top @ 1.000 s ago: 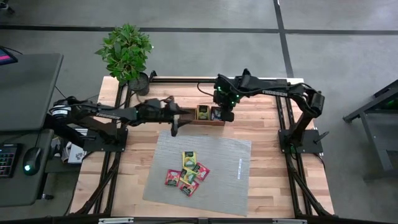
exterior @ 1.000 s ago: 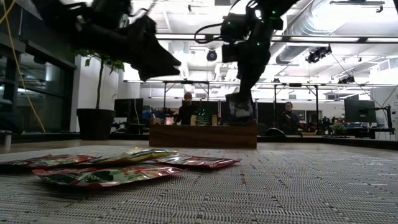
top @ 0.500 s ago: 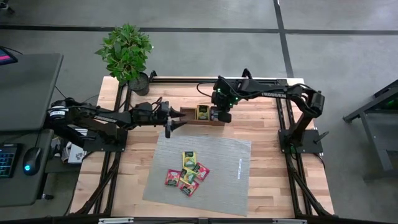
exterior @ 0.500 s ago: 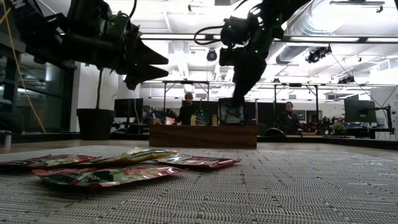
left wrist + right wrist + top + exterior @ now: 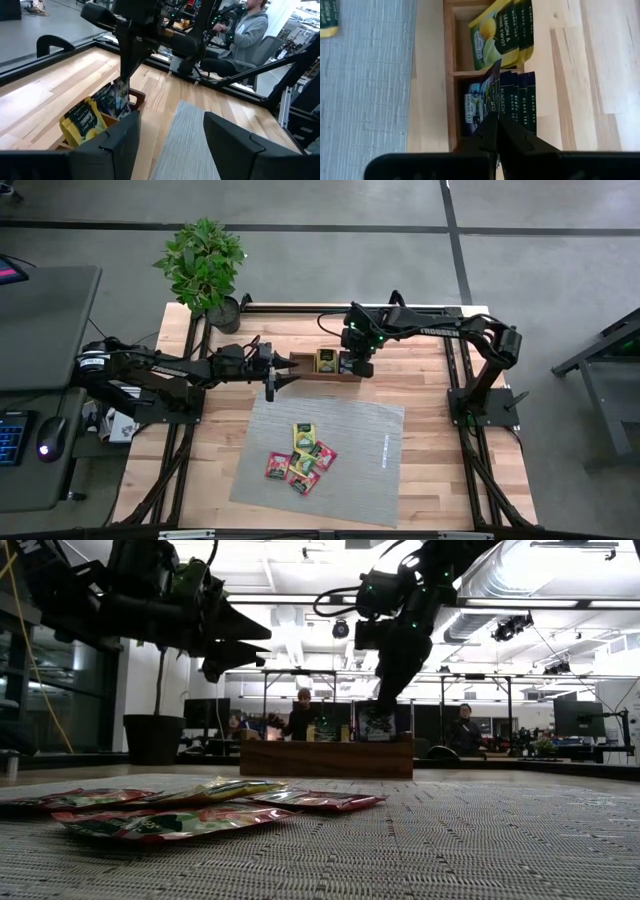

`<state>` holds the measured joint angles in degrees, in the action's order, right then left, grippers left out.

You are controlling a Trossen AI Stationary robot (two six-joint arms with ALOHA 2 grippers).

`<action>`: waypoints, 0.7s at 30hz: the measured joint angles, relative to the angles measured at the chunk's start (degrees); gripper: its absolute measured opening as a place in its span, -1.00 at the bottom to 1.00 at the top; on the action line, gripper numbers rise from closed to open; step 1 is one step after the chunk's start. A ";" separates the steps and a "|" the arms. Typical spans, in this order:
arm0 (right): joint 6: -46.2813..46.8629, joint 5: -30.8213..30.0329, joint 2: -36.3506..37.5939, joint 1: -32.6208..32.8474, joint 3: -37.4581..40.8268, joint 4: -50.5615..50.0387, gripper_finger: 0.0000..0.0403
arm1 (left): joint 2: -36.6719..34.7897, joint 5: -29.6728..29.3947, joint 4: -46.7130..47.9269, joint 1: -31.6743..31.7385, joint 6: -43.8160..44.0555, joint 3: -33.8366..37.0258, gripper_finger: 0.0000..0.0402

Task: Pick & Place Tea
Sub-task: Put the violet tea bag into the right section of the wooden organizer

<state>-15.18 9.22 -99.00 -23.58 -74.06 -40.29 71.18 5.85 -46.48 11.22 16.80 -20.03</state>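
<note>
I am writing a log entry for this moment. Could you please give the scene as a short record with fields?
right pincer: over the wooden tray, shut on a dark sachet in the compartment of dark sachets
left pincer: open, above the table near the tray's other end
yellow sachets: upright in the next compartment
loose sachets: clustered on the grey mat

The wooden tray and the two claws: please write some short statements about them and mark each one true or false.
1. The right claw is over the wooden tray, its fingers closed on a dark sachet. True.
2. The yellow sachets share a compartment with the dark ones. False: a wooden divider separates the two compartments.
3. The left claw holds a red sachet. False: its fingers are open and hold nothing.
4. Several sachets lie loose on the grey mat. True.
5. The potted plant stands on the grey mat. False: it stands at the table's far left corner, off the mat.
</note>
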 joint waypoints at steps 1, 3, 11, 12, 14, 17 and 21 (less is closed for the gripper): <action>0.22 0.19 0.00 0.01 0.00 0.11 -1.00 | 0.00 0.00 0.02 0.00 0.00 0.00 0.07; 1.25 0.44 0.00 0.01 0.00 0.10 -1.00 | 0.00 0.02 0.00 0.00 0.00 0.00 0.07; 3.83 1.31 0.00 0.15 0.00 -0.57 -1.00 | 0.00 0.04 0.02 0.00 0.02 0.00 0.07; 3.97 1.54 0.00 0.30 0.01 -0.61 -1.00 | 0.00 0.05 0.04 0.00 0.03 0.00 0.07; 4.26 1.65 0.00 0.70 0.83 0.44 -1.00 | 0.00 0.07 0.04 0.00 0.04 0.00 0.07; 5.27 1.90 -0.02 1.06 3.32 1.50 -1.00 | 0.00 0.09 0.07 0.00 0.13 0.00 0.07; 5.36 -0.90 -0.04 1.58 6.03 3.75 -1.00 | 0.00 0.11 0.11 0.00 0.23 -0.03 0.07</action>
<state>-9.82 8.31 -99.04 -22.00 -68.03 -36.53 71.18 5.96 -46.37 11.22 17.03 -20.05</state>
